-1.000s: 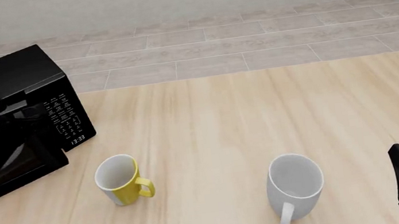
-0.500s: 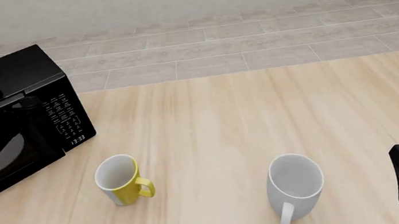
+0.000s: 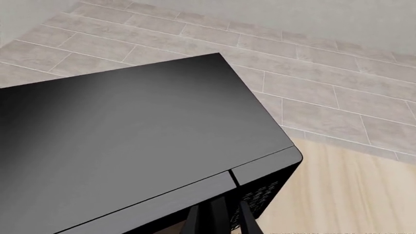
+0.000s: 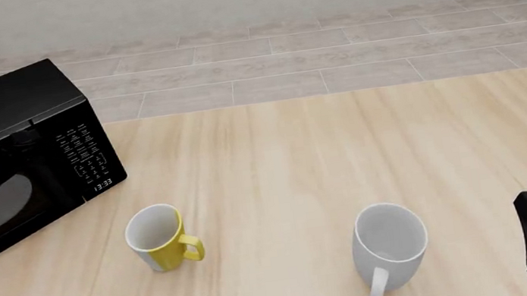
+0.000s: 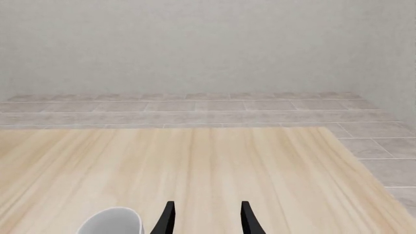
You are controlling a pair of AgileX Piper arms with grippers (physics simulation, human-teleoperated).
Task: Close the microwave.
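- microwave (image 4: pixel 29 148) at the table's far left, door flush — shut;
- left gripper (image 3: pixel 219 219) over its top front edge, jaws narrow, empty;
- right gripper (image 5: pixel 205 218) beside the white mug (image 4: pixel 391 246), jaws apart, empty.

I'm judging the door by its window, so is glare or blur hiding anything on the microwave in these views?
Front view: sharp render, no blur; the microwave door window shows the pale turntable plate mixed with a dark arm shape, so the door seam is hard to read. Left wrist view: its glossy top carries a soft grey sheen; the left gripper is crisp at the front edge. Right wrist view: evenly lit, no glare.
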